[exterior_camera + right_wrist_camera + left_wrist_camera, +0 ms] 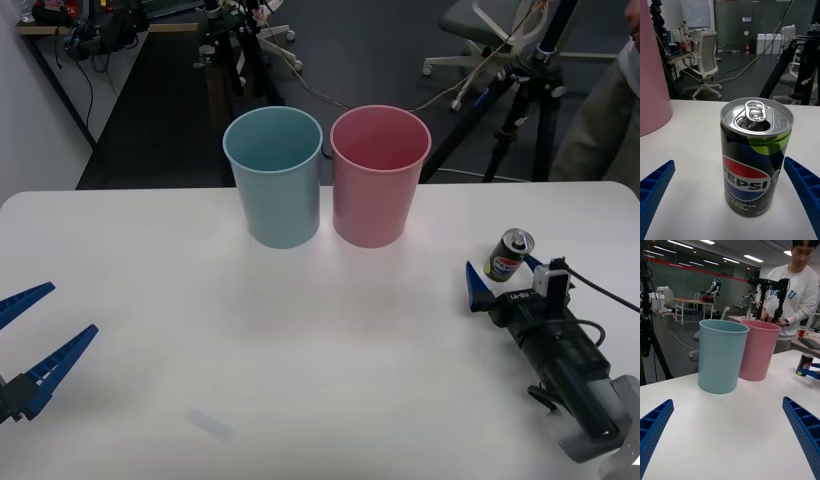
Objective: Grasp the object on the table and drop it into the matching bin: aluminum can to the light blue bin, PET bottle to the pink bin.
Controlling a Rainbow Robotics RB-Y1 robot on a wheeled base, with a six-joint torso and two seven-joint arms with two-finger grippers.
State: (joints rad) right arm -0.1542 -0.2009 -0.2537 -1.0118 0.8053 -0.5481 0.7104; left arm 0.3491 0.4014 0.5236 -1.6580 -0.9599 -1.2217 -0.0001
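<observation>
The aluminum can (511, 254) (756, 161), dark with a silver top and a red-white-blue logo, stands upright on the white table (300, 350) at the right. My right gripper (507, 275) (728, 163) is open at table height, one blue finger on each side of the can without touching it. The light blue bin (275, 180) (720, 356) and the pink bin (378, 180) (758, 350) stand side by side at the far middle, blue on the left. My left gripper (72, 308) (727, 401) hangs open at the near left, holding nothing.
A black tripod (520, 110) and office chairs stand on the floor beyond the table's far edge. A black cable (600, 290) trails from my right wrist. Bare tabletop lies between the can and the bins.
</observation>
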